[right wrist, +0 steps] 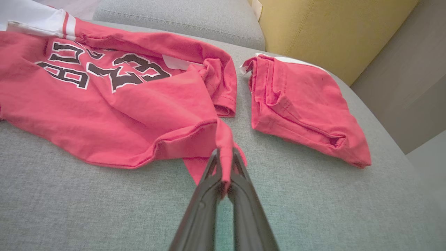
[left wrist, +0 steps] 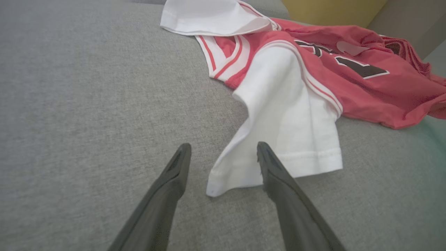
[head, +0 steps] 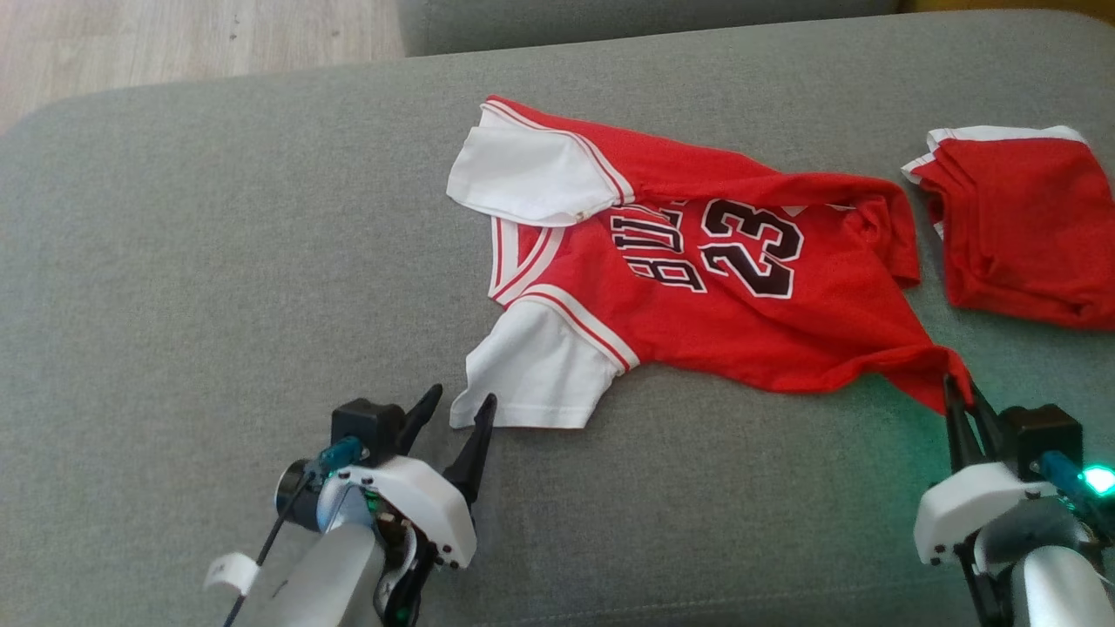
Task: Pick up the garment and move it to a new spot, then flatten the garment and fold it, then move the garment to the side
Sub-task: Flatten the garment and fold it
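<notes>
The garment (head: 697,305) is a red jersey with white sleeves and a black "23", lying crumpled on the grey sofa seat (head: 218,261). My right gripper (head: 962,394) is shut on the jersey's red hem corner (right wrist: 224,146) at the lower right, and the cloth rises into its jaws. My left gripper (head: 460,402) stands open at the near white sleeve (head: 536,374). In the left wrist view the sleeve's corner (left wrist: 226,174) lies between the two fingers of that gripper (left wrist: 223,153).
A second red piece of clothing (head: 1019,226), folded, lies on the seat to the right of the jersey. A yellow cushion (right wrist: 331,31) stands behind it. Wooden floor (head: 174,43) shows beyond the sofa's far left edge.
</notes>
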### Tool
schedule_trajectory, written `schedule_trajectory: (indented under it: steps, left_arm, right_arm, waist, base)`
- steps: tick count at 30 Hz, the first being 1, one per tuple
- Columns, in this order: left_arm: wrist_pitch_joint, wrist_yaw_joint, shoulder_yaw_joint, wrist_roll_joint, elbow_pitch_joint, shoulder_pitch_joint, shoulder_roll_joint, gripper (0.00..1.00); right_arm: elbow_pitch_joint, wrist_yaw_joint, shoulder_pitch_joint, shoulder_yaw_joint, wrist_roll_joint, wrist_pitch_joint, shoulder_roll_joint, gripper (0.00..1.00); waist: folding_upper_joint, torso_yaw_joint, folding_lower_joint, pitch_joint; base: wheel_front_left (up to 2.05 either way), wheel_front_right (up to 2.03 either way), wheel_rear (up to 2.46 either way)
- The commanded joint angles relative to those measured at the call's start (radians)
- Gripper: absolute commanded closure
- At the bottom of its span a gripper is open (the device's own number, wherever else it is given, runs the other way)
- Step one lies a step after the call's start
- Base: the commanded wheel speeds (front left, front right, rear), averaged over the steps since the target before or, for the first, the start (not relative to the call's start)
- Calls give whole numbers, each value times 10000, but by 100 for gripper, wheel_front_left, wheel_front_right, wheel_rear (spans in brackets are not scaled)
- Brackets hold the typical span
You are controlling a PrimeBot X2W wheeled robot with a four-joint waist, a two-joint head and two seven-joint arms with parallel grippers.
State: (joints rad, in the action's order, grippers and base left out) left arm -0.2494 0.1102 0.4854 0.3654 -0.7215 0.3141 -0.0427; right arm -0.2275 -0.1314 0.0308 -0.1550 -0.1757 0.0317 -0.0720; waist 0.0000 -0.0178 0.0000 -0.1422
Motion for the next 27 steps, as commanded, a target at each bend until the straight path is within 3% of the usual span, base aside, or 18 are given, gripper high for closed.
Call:
schedule_trajectory:
  steps: [1,2,3,4,5,11,16,17,22,27]
  left_arm:
    - [-122,29,-207,76,152,437,-76,0]
    - [-122,31,-180,106,73,472,-76,0]
    - [-122,36,-136,128,-6,510,-76,21]
    - [-122,43,-97,161,-70,546,-76,79]
    - [-122,56,-42,209,-121,578,-76,100]
    - [-123,142,190,671,-237,731,-75,100]
    - [291,198,394,3575,1152,546,-102,100]
    - [291,198,394,3575,1152,546,-102,100]
    - [603,202,123,5382,3016,1002,-1112,100]
    - [874,93,-718,5867,4186,1981,-2038,100]
  right_arm:
    - [377,7,408,291,99,-31,-61,100]
    - [375,7,433,317,113,-38,-60,100]
    - [373,7,455,339,125,-46,-59,100]
    - [370,7,472,356,136,-54,-60,100]
    - [368,7,488,369,145,-62,-61,100]
    - [361,7,551,434,176,-129,-123,100]
    - [451,7,926,728,307,-323,-456,100]
    - [451,7,926,728,307,-323,-456,100]
    - [683,7,1959,1301,634,-507,-1207,100]
    - [692,7,3445,2201,1330,-459,-2089,100]
  waist:
    - [0,-8,0,-10]
    - [0,-15,0,-15]
    - [0,-19,0,-18]
    - [0,-17,0,-23]
    - [0,-14,0,-26]
    - [0,69,0,17]
    - [0,169,0,226]
    - [0,169,0,226]
    - [0,321,0,586]
    - [0,429,0,1117]
  base:
    - [0,0,0]
    - [0,0,0]
    - [0,0,0]
    - [0,0,0]
    - [0,0,0]
    - [0,0,0]
    - [0,0,0]
    - [0,0,0]
    - [0,0,0]
    - [0,0,0]
